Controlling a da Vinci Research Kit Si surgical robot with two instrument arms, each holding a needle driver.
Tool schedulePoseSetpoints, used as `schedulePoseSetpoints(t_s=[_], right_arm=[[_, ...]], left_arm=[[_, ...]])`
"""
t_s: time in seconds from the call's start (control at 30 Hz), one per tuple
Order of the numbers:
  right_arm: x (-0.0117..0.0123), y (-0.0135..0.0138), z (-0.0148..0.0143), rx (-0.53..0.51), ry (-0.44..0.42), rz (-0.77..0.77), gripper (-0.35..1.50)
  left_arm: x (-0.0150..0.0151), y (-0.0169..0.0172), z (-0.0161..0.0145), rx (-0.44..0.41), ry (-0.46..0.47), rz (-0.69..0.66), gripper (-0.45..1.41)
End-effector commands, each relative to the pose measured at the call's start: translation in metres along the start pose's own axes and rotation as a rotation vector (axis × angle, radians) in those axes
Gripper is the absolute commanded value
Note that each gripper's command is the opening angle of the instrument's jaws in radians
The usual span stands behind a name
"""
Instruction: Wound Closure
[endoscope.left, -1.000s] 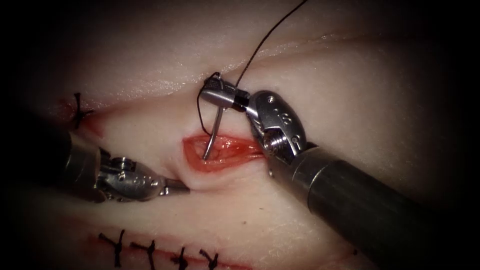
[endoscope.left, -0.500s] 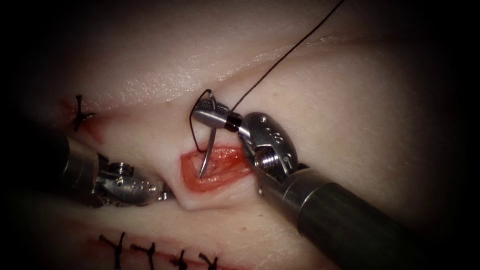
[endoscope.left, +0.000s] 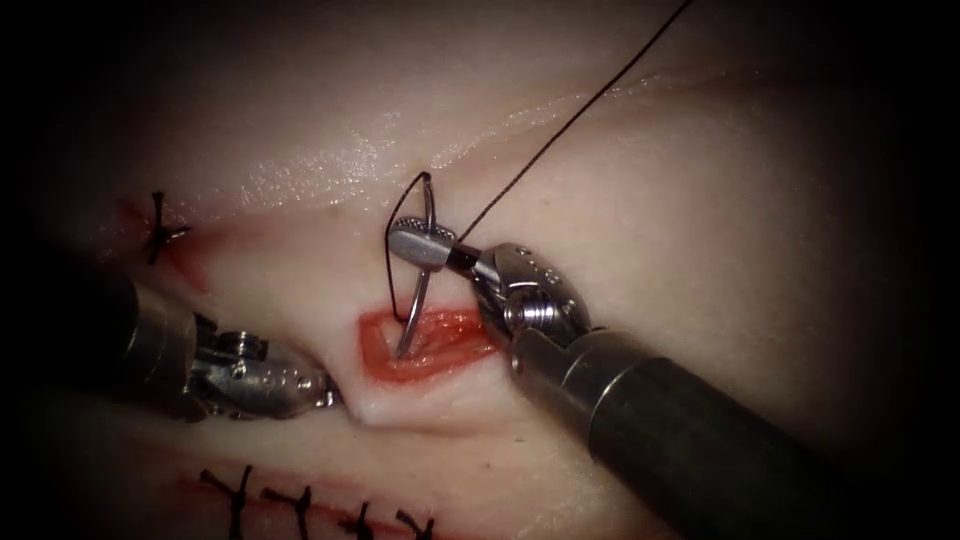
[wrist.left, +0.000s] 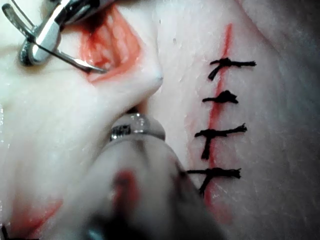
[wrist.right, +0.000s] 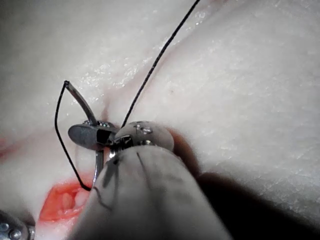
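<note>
Needle (endoscope.left: 418, 280) and right tool (endoscope.left: 422, 246) sit lower and more to the left than one second ago, and the needle tip now goes deeper down into the open cut (endoscope.left: 430, 345). The right tool's wrist has turned, so its round joint faces more downward than before. The tissue (endoscope.left: 700, 250) fold held up by the left tool has moved a little to the left too.

The right tool's jaws are closed tight on the needle. They grip it near its back end, and just a short bit of the needle with the thread (endoscope.left: 570, 125) on it pokes up above the jaws. The long part of the needle hangs down below the jaws, and its sharp tip is inside the red cut. I cannot tell if the tip has gone into the flesh.

From the needle's back end, the thread makes a small loop down the left of the jaws. Another line of thread runs up and away to the right of the tool.

The left tool (endoscope.left: 325, 392) is below and to the left of the right tool. Its jaws pinch the tissue at the cut's lower left edge and lift it into a little ridge.

Black stitches (endoscope.left: 300, 495) close another cut below the left tool, and one more stitch (endoscope.left: 157, 228) sits above it.
</note>
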Motion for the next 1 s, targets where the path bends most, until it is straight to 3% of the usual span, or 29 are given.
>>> schedulePoseSetpoints(t_s=[0.03,0.63,0.83,0.87,0.9,1.0], right_arm=[[-0.0007,0.0001,0.0009,0.004,-0.005,0.014,-0.35],[-0.0025,-0.0018,0.002,0.034,-0.05,0.12,-0.35],[-0.001,-0.0014,0.0023,0.034,-0.017,0.065,-0.35],[-0.0003,-0.0013,0.0024,0.049,0.013,0.047,0.26],[0.0003,-0.0012,0.0023,0.053,0.028,0.033,0.56],[0.0025,-0.0012,0.0019,0.044,0.042,-0.033,1.08]], left_arm=[[-0.0007,0.0005,0.0007,-0.002,-0.003,-0.001,-0.45],[-0.0009,0.0005,0.0008,-0.002,-0.008,-0.004,-0.45],[-0.0009,0.0008,0.0007,-0.002,-0.008,-0.005,-0.45],[-0.0009,0.0009,0.0007,-0.002,-0.009,-0.005,-0.45],[-0.0009,0.001,0.0006,-0.002,-0.009,-0.006,-0.45],[-0.0007,0.0015,0.0003,-0.002,-0.009,0.004,-0.45]])
